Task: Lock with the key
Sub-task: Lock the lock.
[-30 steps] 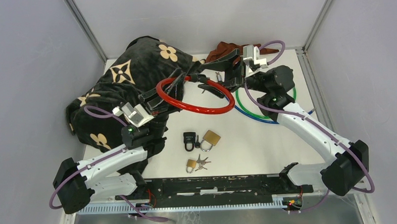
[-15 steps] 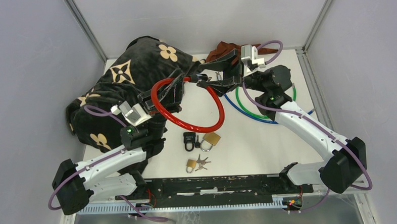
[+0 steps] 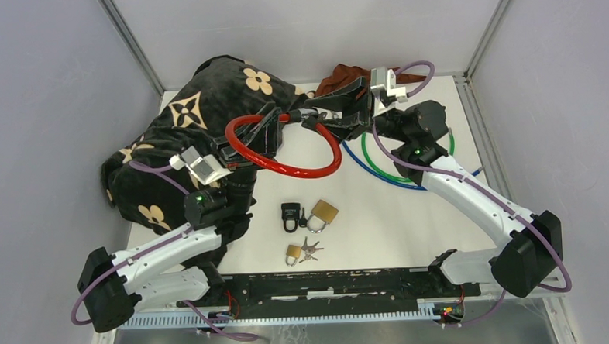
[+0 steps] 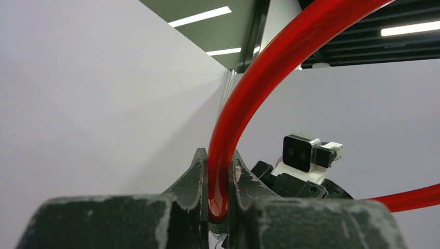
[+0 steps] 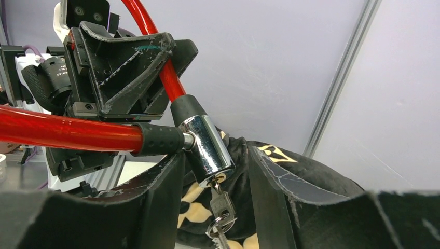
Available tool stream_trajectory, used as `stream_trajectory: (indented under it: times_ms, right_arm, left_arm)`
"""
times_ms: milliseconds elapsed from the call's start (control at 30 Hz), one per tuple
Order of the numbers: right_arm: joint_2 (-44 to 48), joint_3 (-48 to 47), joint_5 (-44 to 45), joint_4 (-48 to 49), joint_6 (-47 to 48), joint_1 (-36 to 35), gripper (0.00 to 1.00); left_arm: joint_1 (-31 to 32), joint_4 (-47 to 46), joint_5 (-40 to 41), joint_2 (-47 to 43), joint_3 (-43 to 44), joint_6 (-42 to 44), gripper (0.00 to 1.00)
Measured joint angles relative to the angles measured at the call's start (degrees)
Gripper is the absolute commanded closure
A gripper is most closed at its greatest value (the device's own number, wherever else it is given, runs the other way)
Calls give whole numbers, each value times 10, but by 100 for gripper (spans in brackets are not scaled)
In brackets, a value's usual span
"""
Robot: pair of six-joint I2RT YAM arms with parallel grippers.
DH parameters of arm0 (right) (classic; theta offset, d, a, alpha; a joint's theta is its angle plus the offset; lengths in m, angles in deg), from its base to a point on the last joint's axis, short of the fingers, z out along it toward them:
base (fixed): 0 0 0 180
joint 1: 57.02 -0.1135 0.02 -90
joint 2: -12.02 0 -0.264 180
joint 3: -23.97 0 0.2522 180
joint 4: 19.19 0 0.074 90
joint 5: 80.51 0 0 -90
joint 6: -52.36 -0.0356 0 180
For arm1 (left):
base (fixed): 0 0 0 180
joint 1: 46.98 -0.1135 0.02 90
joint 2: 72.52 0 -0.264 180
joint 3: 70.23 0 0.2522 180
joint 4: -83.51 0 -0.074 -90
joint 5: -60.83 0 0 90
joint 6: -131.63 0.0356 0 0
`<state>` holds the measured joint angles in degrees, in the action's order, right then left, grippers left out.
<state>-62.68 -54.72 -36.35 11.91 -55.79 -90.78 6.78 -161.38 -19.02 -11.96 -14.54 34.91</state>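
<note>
A red cable lock (image 3: 293, 168) hangs in a loop above the table. My left gripper (image 3: 257, 135) is shut on the red cable (image 4: 244, 93), which runs up between its fingers (image 4: 198, 171). The cable's two black ends meet at a chrome lock cylinder (image 5: 207, 148). A key (image 5: 220, 202) sits in the cylinder's lower end, with a ring and a second key hanging from it. My right gripper (image 5: 215, 151) is open, its fingers on either side of the cylinder and key without touching them; it also shows in the top view (image 3: 322, 118).
A black blanket with tan flowers (image 3: 198, 114) lies at the back left. A black padlock (image 3: 291, 214), two brass padlocks (image 3: 323, 211) and loose keys (image 3: 311, 249) lie at the front centre. Green and blue cable loops (image 3: 386, 168) lie under the right arm. Brown cloth (image 3: 344, 77) lies at the back.
The left gripper has moved the red loop slightly to the left. The right gripper has partly closed around the lock cylinder.
</note>
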Motion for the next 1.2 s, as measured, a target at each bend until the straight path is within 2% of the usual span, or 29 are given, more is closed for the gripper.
stream_trajectory:
  times_ms: [500, 867, 967, 1133, 1200]
  right_arm:
    - [-1, -2, 7, -30, 8, 0, 44]
    - [-17, -10, 26, -90, 40, -3, 46]
    - [-19, -10, 28, -103, 49, -3, 58]
    - [-19, -10, 15, -118, 59, -4, 97]
    - [-19, -10, 12, -120, 59, -5, 100]
  left_arm:
    - [0, 58, 53, -9, 12, -59, 98]
    - [1, 174, 141, -2, 52, -136, 98]
    - [1, 198, 155, -2, 53, -145, 98]
    - [0, 217, 178, -4, 54, -155, 98]
    - [0, 221, 180, -8, 54, -156, 98]
